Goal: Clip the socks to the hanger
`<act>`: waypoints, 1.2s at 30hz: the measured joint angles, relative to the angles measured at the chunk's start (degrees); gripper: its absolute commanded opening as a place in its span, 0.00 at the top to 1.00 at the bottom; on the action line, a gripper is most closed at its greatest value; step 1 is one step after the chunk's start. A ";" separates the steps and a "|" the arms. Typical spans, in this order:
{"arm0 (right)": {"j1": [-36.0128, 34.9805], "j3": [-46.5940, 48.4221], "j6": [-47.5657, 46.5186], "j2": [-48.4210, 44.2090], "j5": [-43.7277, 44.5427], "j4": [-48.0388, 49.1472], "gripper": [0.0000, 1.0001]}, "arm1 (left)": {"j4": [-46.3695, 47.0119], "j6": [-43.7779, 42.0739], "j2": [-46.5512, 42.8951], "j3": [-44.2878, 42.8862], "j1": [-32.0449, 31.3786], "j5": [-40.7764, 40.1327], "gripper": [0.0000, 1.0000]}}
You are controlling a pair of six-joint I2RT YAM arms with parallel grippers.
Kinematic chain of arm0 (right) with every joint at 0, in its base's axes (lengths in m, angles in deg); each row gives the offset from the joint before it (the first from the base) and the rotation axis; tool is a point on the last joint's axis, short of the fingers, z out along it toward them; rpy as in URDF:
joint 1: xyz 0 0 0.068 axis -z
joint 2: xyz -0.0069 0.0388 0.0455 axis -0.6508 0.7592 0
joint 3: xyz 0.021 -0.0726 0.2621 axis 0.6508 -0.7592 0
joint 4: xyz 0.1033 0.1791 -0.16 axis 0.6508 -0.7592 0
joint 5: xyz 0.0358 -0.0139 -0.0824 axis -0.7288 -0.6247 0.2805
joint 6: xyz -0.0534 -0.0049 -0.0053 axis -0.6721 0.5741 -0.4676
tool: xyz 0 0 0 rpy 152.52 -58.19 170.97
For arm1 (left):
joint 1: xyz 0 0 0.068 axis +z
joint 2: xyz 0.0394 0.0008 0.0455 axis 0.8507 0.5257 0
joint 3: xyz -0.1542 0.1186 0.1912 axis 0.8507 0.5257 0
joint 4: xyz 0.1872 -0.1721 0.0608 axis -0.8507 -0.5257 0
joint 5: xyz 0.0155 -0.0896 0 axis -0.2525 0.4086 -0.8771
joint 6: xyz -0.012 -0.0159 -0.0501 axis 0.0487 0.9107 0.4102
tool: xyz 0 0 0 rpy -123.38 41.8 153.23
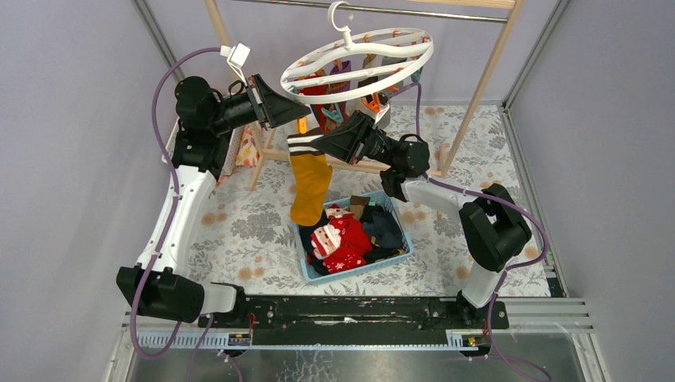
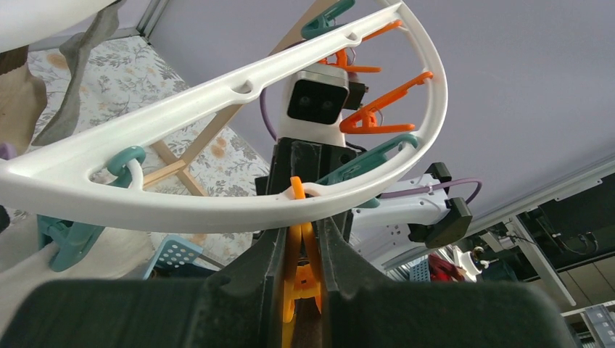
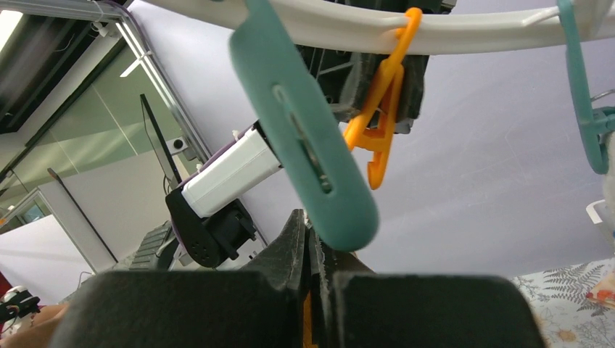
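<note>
Pinching orange plastic clip on round white plastic hanger: left end effector, fingers narrowly apart, clamped on clip sides. Right end effector fully closed on mustard sock with striped cuff, which dangles just beneath hanger. Hanger hangs over far half of worktop. Other red-white and dark socks in blue plastic basket at worktop centre.

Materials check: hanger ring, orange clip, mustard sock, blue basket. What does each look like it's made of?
Hanger ring: moulded plastic, white, smooth semi-gloss; rounded edges and moulded-in holes.
Orange clip: likely plastic too, glossy, one even colour throughout.
Mustard sock: knit fabric, matte; hangs limp, with a striped cuff.
Blue basket: probably plastic, thin rigid rim and perforated wall.
</note>
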 measured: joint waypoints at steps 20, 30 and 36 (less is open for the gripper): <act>0.04 0.68 -1.38 1.60 0.66 0.02 1.00 | 4.37 4.74 0.00 0.66 0.31 2.40 0.96; 0.04 0.68 -6.47 1.53 2.23 -1.75 1.00 | 4.37 4.85 0.00 0.66 0.31 2.47 0.96; -0.09 0.68 -11.28 0.81 3.19 -4.81 1.00 | 4.33 4.72 0.00 0.66 0.31 2.45 0.96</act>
